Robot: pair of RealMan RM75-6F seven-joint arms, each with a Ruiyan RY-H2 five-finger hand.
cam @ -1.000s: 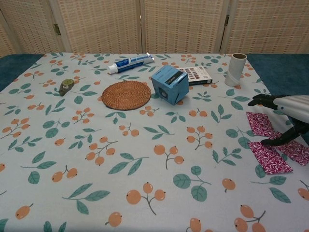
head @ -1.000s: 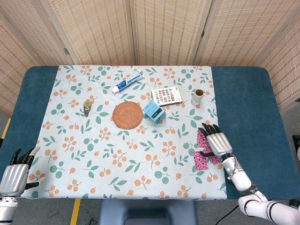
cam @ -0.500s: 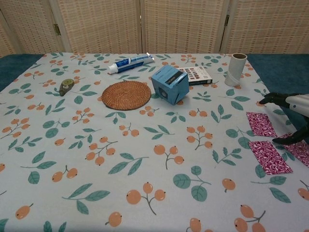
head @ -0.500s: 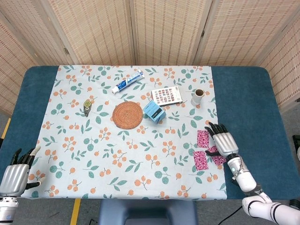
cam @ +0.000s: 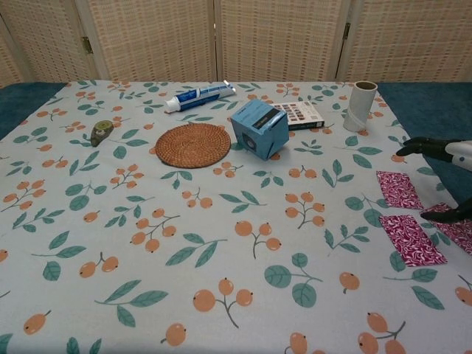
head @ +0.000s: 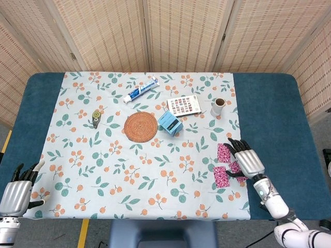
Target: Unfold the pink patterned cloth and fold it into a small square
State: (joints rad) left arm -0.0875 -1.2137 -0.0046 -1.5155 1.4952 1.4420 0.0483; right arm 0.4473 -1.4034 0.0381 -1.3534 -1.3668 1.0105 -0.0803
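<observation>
Pink patterned cloth lies flat at lower right of the head view, on the right edge of the floral tabletop, showing as separate pink patches around the right hand. Right hand sits over the cloth's right part, fingers spread and apart, nothing clearly pinched; contact with the fabric can't be confirmed, though the chest view shows a dark fingertip right at the cloth edge. Left hand at the lower left corner, off the cloth, fingers apart, holding nothing. Judged step: cloth still being opened or flattened, folding not started. Next move likely needs the right hand to catch a cloth edge and spread it fully flat before any fold, possibly with the left hand brought across to pin the opposite side.
</observation>
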